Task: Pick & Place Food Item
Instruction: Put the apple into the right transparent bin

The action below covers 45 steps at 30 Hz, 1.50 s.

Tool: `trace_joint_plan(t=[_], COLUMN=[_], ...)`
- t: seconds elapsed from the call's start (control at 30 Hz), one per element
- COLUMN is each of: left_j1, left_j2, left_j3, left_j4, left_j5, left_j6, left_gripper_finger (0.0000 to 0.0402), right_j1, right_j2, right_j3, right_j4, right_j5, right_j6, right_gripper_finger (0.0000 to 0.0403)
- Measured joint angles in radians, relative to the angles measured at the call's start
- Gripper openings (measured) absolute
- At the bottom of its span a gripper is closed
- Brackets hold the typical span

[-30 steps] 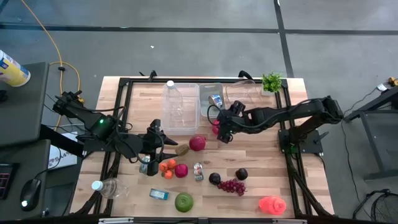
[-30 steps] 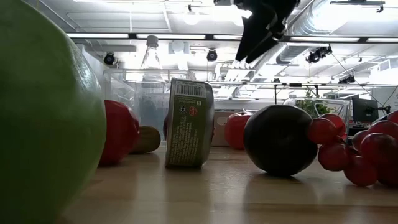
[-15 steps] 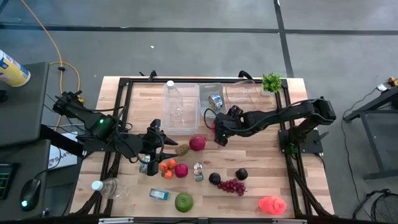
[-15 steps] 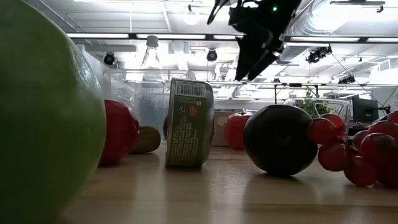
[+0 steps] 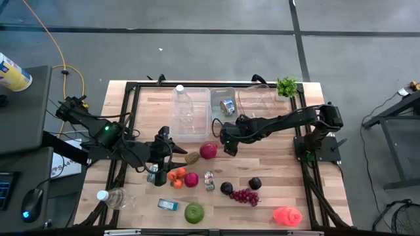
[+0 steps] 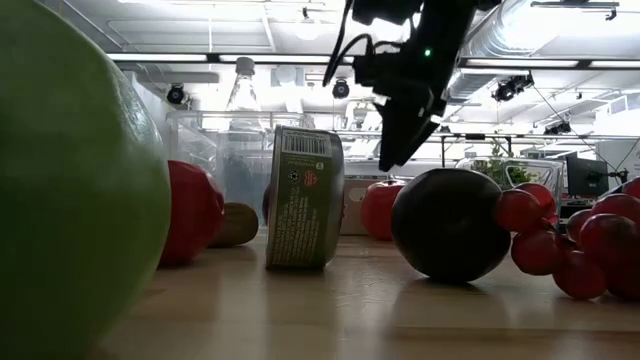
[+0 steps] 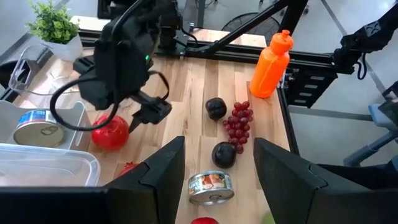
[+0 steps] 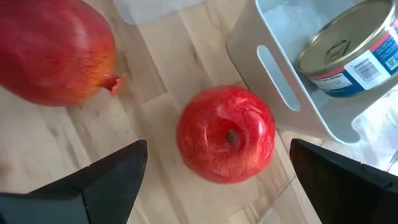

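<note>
The right end effector [image 8: 217,180] hangs just above a red apple [image 8: 226,134] with its fingers wide apart. The apple sits on the wooden surface [image 5: 275,160] beside a white bin [image 8: 298,81] holding a can [image 8: 348,50]. The left end effector [image 5: 172,149] waits near the oranges [image 5: 176,174], fingers partly apart and holding nothing.

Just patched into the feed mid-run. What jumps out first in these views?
The right gripper hangs open right over a red apple lying on the wood beside a white bin that holds a tin can. A pomegranate sits near mid-table, with fruit scattered toward the near edge and a bright orange bottle beyond. The left gripper waits high on the left side by the small oranges.
</note>
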Motion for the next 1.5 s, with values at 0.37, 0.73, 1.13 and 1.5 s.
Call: trace_joint_plan(t=[0.37,0.73,1.13,1.5], left_j1=[-0.011,-0.011,-0.011,-0.011], left_j2=[0.0,0.0,0.0,0.0], left_j3=[0.0,0.0,0.0,0.0], left_j4=[0.0,0.0,0.0,0.0], left_j5=[0.0,0.0,0.0,0.0], left_j6=[0.0,0.0,0.0,0.0], left_gripper_finger=[0.0182,0.0182,0.0182,0.0182], right_j1=[-0.031,-0.042,-0.057,-0.055], right_j2=[0.036,0.093,0.114,0.113], right_j3=[-0.002,-0.002,-0.001,-0.001], right_j4=[-0.001,0.022,0.037,0.039], right_j5=[-0.016,-0.051,-0.057,-0.074], right_j6=[0.024,0.017,0.015,-0.008], right_gripper_finger=[0.0382,0.0382,0.0375,0.0319])
